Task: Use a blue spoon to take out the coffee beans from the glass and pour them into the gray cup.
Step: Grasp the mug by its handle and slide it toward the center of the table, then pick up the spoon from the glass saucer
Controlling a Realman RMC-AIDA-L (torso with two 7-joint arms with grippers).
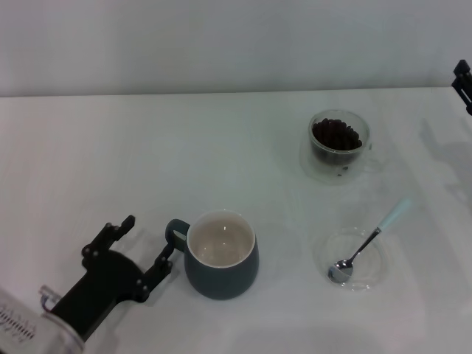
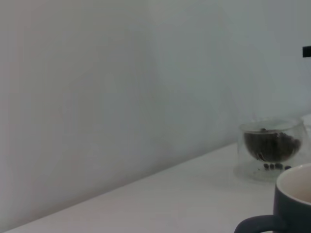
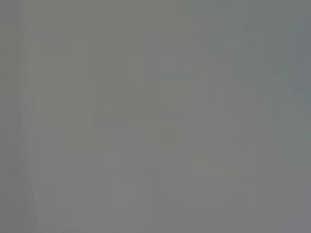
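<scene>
The left gripper [image 1: 144, 247] sits low on the white surface [image 1: 110, 162], its jaws apart, one finger touching the handle of the gray cup [image 1: 221, 254]. The cup stands upright, its cream inside bare. The blue spoon [image 1: 369, 243] lies with its bowl in a clear saucer [image 1: 376, 273] (handle pointing away). Farther back, the glass [image 1: 338, 144] holds the coffee beans [image 1: 337, 136]. The right gripper [image 1: 463, 81] shows only at the far edge; I cannot tell its jaws.
</scene>
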